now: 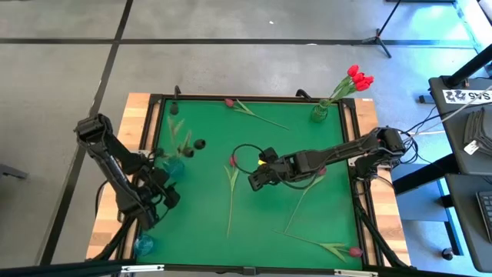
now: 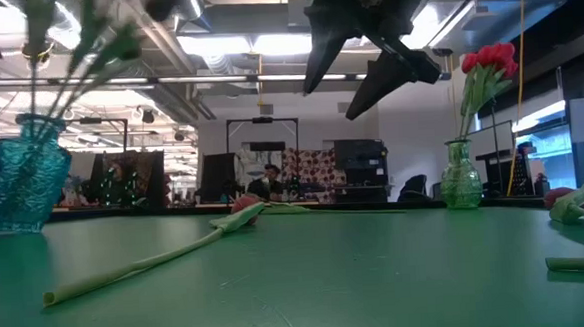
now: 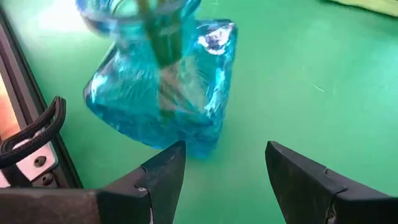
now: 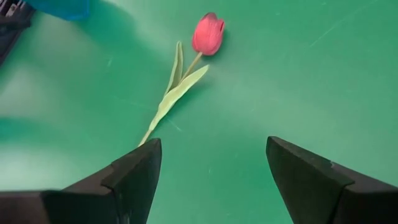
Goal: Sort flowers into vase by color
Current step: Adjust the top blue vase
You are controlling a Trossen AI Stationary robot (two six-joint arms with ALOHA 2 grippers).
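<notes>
Spread wide, our right gripper [image 4: 211,180] hovers mid-table; the red tulip [image 4: 208,33] lies just ahead, stem trailing back toward its fingers.

The left pincer [image 3: 221,180] stands open, its two dark fingers [image 3: 163,177] spread apart with bare green bench [image 3: 311,81] between them. Just ahead of the pincer stands a blue glass vase [image 3: 161,93], not touching either finger. A green stem [image 3: 163,43] sits inside its neck. A black frame rail [image 3: 37,118] borders the bench beside the vase.
</notes>
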